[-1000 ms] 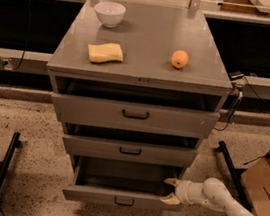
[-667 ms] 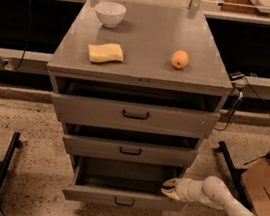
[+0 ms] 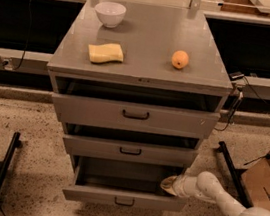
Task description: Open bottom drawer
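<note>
Gripper (image 3: 169, 184), shut, sits at the right rim of the partly open bottom drawer (image 3: 92, 194), whose bar handle (image 3: 124, 201) lies down-left of it.

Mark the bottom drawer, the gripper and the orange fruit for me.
bottom drawer (image 3: 96, 195): camera view, on its front panel.
gripper (image 3: 168, 184): camera view, at its tip, by the open bottom drawer's right edge.
orange fruit (image 3: 180, 59): camera view, centre of the fruit.
</note>
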`<state>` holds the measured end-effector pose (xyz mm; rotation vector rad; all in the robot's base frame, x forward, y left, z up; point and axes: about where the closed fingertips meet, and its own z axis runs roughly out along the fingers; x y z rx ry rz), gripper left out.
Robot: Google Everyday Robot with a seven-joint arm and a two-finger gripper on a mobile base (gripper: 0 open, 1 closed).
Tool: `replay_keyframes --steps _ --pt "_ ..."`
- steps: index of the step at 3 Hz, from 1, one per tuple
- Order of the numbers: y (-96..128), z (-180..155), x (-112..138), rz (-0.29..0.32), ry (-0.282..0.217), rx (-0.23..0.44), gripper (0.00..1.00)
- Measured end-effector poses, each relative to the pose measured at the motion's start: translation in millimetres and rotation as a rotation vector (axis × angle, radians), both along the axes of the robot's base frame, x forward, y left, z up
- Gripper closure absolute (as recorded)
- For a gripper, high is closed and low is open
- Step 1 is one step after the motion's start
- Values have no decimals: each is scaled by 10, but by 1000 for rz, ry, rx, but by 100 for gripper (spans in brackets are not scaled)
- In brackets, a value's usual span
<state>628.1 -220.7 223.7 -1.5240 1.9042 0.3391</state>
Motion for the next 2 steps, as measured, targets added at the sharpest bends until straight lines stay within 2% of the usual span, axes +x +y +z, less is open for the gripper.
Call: replay_keyframes --steps 1,2 --pt "-30 11 44 -7 -7 -2 100" --pt "84 -45 27 24 -6 -25 100"
